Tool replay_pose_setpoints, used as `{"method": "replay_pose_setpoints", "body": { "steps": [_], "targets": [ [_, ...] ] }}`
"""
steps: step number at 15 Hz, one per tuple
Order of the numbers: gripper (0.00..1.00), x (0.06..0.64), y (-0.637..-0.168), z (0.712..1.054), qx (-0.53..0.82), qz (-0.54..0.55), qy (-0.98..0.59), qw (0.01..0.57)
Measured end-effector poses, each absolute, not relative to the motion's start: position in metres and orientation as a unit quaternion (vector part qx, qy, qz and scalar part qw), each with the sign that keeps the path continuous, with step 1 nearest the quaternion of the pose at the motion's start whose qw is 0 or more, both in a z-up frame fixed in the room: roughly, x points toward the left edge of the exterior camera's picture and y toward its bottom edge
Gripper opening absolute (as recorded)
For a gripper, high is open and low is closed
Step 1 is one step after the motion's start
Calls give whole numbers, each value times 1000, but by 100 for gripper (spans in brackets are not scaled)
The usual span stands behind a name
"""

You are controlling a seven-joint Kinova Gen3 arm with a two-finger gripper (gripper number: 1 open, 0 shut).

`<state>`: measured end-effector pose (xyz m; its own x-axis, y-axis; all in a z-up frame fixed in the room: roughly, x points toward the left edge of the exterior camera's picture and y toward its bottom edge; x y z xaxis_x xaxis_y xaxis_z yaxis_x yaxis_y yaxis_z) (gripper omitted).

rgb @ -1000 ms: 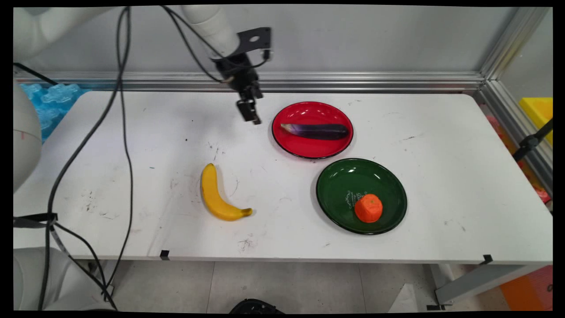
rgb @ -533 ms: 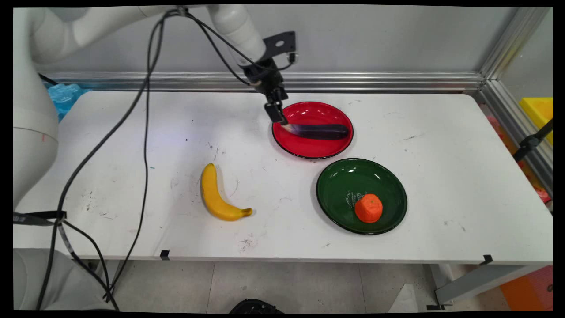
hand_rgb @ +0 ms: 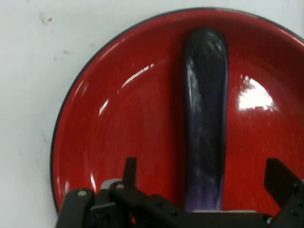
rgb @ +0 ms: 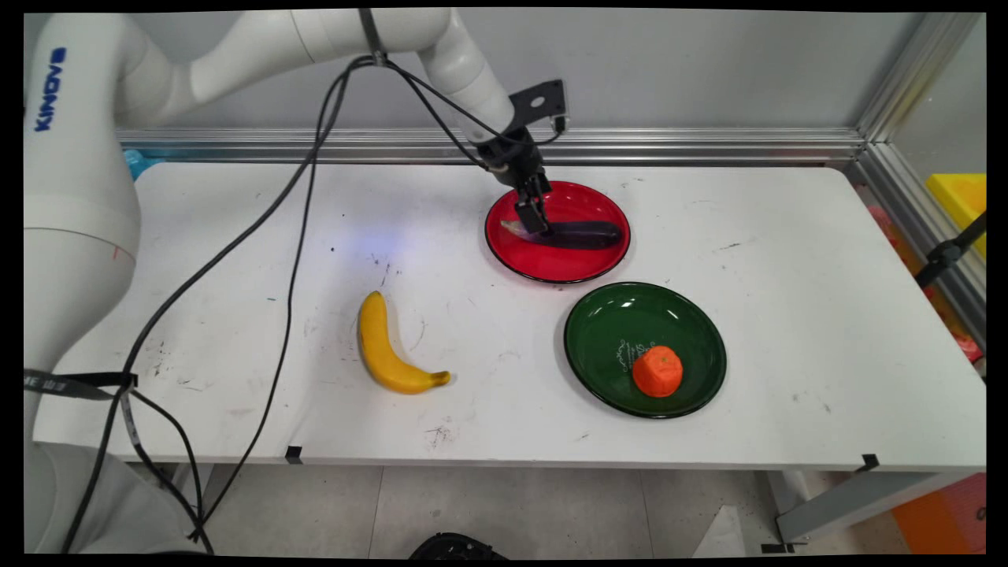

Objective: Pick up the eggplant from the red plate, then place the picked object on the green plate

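A dark purple eggplant [rgb: 581, 234] lies across the red plate [rgb: 568, 199] at the back middle of the table. My gripper [rgb: 535, 217] hangs just over the eggplant's pale left end, open. In the hand view the eggplant [hand_rgb: 205, 123] runs lengthwise up the red plate [hand_rgb: 118, 142], and my gripper [hand_rgb: 204, 176] straddles its near end, one finger on each side and clear of it. Nothing is held.
A green plate [rgb: 614, 319] with an orange fruit [rgb: 657, 372] in it sits just in front of the red plate. A yellow banana [rgb: 382, 346] lies on the table to the front left. Black cables [rgb: 291, 260] hang from the arm over the table's left half.
The gripper has travelled right and down, from over bare table left of the red plate to above the eggplant's left end. The objects on the table stay where they were.
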<state>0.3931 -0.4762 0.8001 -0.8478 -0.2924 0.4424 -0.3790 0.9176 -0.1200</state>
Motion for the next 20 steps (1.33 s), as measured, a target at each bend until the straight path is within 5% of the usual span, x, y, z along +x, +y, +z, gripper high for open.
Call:
{"method": "replay_pose_setpoints", "body": {
  "steps": [6,7,20],
  "targets": [
    [100,379,-488,777,178,95,-952,230],
    [0,378,-489,775,178,95,-952,231],
    [0,376,-489,790,164,96,-955,228]
  ]
}}
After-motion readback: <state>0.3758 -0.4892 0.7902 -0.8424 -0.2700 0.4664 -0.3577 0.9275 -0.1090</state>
